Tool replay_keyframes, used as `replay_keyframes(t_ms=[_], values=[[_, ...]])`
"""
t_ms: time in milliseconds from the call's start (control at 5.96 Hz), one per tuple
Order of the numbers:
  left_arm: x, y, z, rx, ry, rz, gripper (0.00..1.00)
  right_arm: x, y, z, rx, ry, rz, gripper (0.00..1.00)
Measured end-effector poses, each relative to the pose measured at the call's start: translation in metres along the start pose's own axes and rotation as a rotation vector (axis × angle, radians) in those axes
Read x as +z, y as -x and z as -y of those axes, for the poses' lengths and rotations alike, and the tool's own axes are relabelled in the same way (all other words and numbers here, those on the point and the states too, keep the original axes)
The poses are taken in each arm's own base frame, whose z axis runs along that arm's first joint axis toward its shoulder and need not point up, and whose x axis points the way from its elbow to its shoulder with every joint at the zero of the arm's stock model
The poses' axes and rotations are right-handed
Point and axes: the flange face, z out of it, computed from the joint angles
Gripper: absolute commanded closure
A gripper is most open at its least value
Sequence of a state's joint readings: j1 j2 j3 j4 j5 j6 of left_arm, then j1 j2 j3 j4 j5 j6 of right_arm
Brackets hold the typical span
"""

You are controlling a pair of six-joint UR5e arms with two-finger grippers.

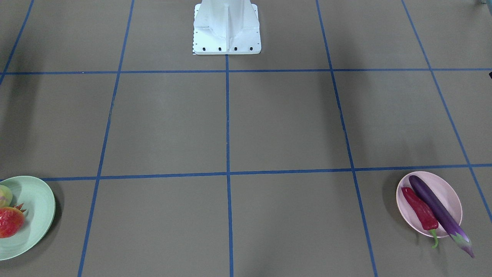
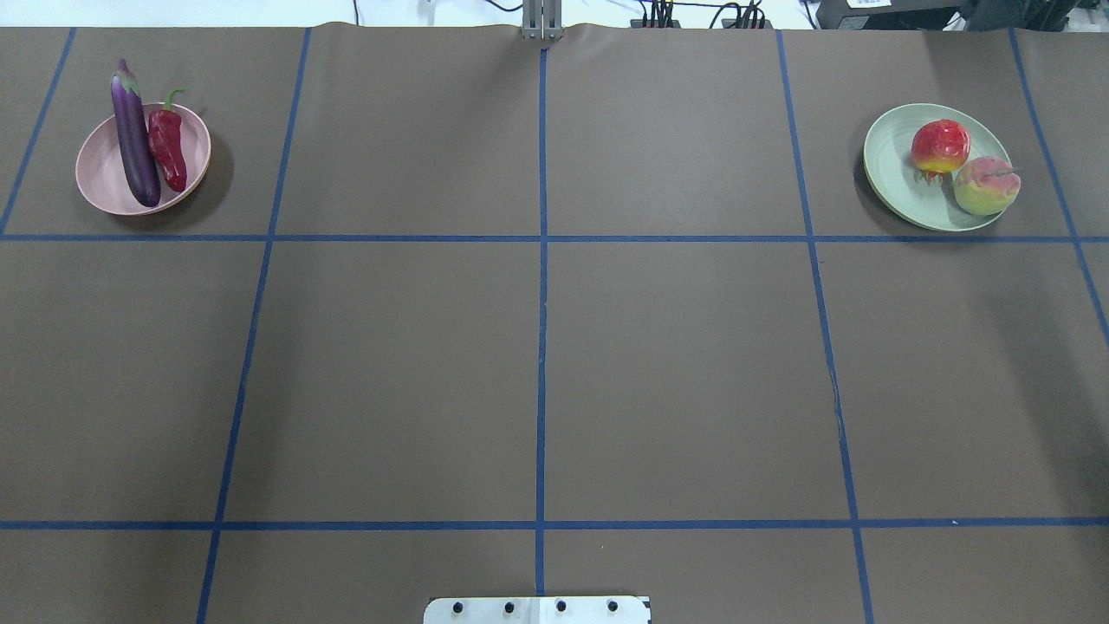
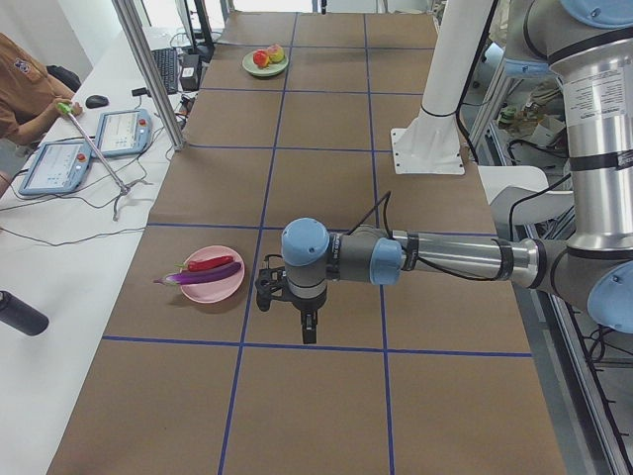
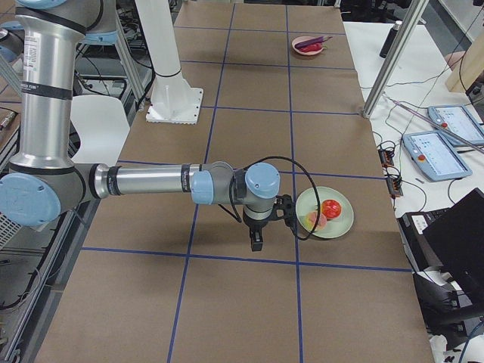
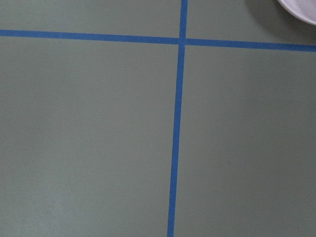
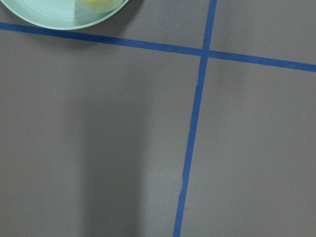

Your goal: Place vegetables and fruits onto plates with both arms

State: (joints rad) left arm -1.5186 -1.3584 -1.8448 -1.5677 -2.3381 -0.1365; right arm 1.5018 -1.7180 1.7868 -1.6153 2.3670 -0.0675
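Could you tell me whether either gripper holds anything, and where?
Nothing: eggplant and chili lie on the pink plate, peach and red fruit on the green plate.

- No legible text, brand or number anywhere.
- Left arm (image 3: 603, 188), upright tube: white sticker (image 3: 591, 99), print too small.
- Right arm (image 4: 47, 113), upright tube: small-print label (image 4: 32, 57), unreadable.

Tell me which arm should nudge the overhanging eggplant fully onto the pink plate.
Left. The eggplant and pink plate lie on the table's left side, and the left gripper hangs just beside that plate. The right gripper hangs at the far end, by the green plate.
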Motion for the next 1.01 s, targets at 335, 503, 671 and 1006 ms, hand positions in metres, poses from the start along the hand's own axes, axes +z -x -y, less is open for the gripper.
replay_keyframes(t_ms=[335,503,671,1006], values=[[0.0015,0.0017,-0.0028,-0.006,0.006,-0.004,0.00,0.0006,-0.0005,-0.0002,0.002,0.001,0.001,0.00],[0.0032,0.0027,-0.0032,-0.010,0.011,-0.009,0.00,0.0007,-0.0005,0.0000,0.005,0.002,0.003,0.00],[0.0056,0.0037,-0.0020,-0.014,0.017,-0.010,0.00,0.0016,-0.0012,0.0003,0.012,0.004,0.005,0.00],[0.0005,-0.0003,-0.0024,-0.010,0.009,-0.019,0.00,0.0085,-0.0080,-0.0008,0.023,0.017,0.008,0.00]])
